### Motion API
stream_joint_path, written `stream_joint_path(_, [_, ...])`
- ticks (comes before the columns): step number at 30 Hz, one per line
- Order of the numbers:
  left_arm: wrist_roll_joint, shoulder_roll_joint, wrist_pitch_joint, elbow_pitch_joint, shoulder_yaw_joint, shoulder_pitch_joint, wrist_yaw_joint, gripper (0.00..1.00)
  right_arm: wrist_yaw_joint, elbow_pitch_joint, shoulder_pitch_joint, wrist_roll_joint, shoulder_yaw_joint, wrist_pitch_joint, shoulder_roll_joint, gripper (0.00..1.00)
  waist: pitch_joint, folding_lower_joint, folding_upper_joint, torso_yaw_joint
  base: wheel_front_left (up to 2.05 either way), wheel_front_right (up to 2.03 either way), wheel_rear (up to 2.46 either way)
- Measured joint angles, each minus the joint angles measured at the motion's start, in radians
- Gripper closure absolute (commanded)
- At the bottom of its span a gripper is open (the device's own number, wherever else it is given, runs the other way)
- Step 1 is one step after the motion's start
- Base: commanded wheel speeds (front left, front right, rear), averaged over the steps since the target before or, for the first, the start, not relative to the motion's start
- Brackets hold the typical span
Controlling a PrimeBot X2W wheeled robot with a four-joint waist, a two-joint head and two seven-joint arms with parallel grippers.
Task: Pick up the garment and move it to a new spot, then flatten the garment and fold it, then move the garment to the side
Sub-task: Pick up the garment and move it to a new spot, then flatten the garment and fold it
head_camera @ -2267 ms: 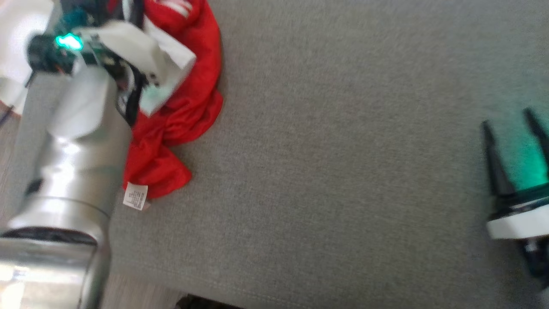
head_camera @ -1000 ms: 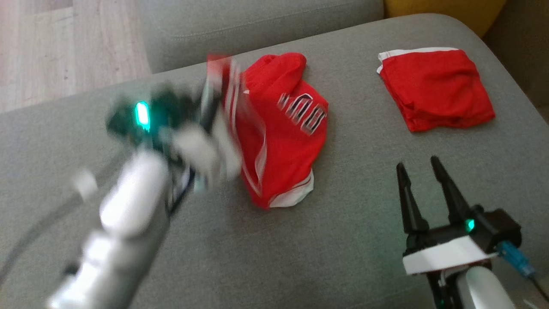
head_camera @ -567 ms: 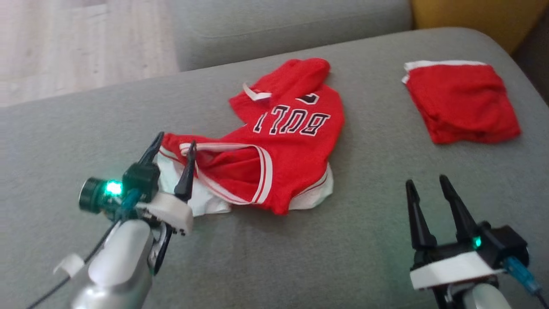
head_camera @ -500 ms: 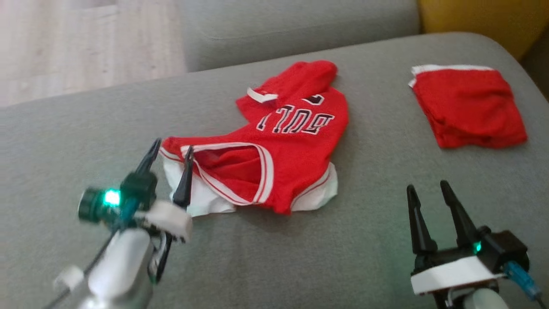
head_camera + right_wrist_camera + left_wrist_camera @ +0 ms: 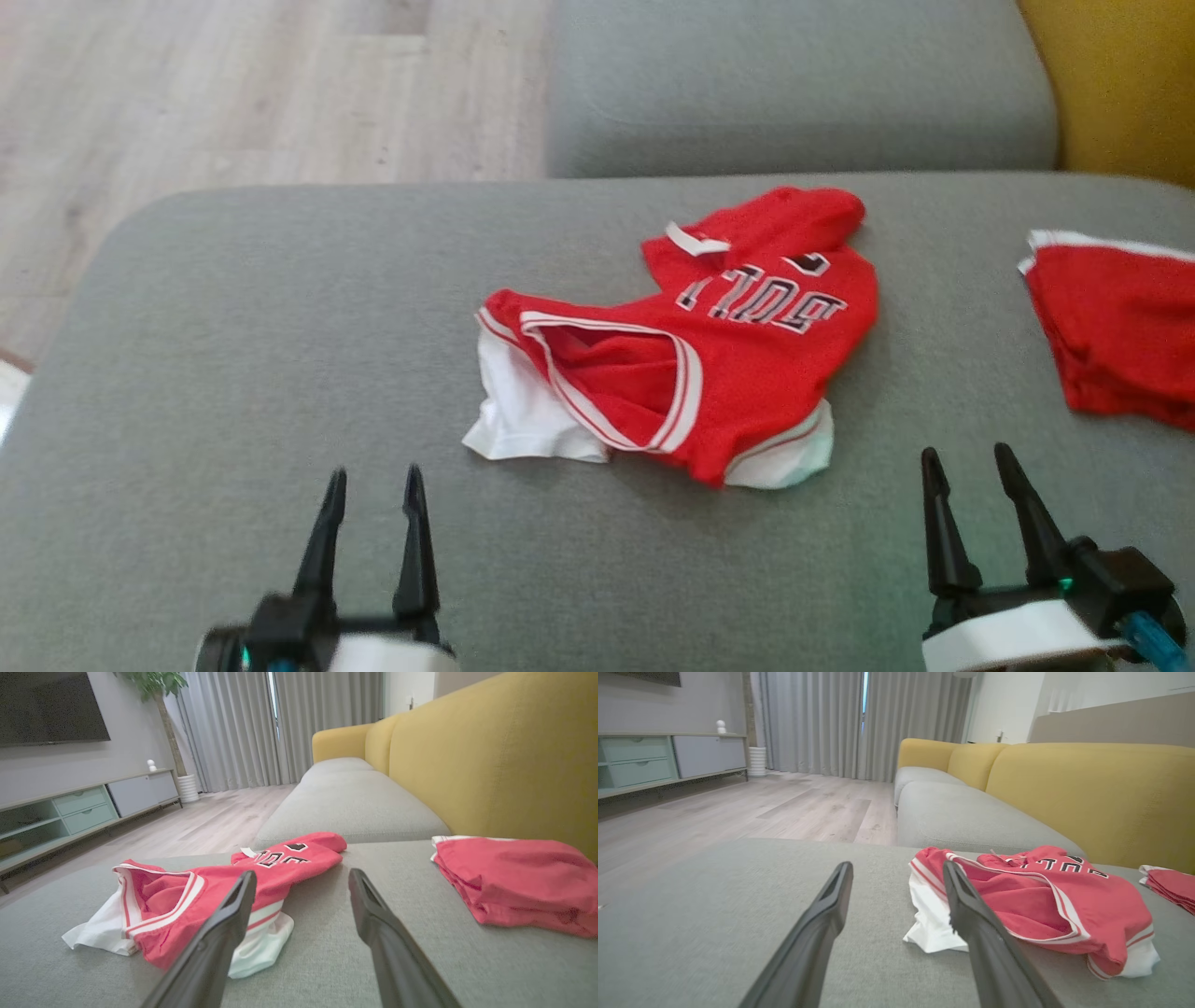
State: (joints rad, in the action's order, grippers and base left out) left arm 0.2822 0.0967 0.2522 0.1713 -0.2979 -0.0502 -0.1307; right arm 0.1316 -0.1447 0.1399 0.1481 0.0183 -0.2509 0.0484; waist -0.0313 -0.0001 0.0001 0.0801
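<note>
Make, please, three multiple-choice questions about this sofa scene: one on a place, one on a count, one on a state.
1. The folded red garment lies where, relative to the crumpled jersey?
A. to its right
B. to its left
C. on top of it
2. How many red garments lie on the grey cushion?
A. one
B. two
C. three
3. The left gripper is:
A. open and empty
B. shut on the jersey
C. shut on the folded garment
Answers: 1 A, it lies apart at the head view's right edge; 2 B, the jersey plus the folded one; 3 A, its fingers stand apart, short of the jersey.
</note>
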Motion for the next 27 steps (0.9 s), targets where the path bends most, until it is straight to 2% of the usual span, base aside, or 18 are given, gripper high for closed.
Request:
stream_joint_path(8, [-0.083,-0.03,0.0,-0.061,0.03,-0.147,0.009,0.0,0.0,-0.016,0.05,-0.021,-0.034,0.0,-0.003,0.0,-0.041,0.0,0.0,0.06,0.0,0.0,0.0])
stream_joint_path(16, [-0.098,-0.036,0.0,-0.062,0.04,-0.155,0.029,0.0,0.0,-0.019,0.058,-0.009,-0.036,0.0,-0.004,0.0,-0.045,0.0001,0.0,0.066,0.0,0.0,0.0])
stream_joint_path(27, [-0.104,-0.038,0.0,-0.069,0.042,-0.157,0.035,0.0,0.0,-0.019,0.06,0.001,-0.036,0.0,-0.004,0.0,-0.044,0.0002,0.0,0.062,0.0,0.0,0.0])
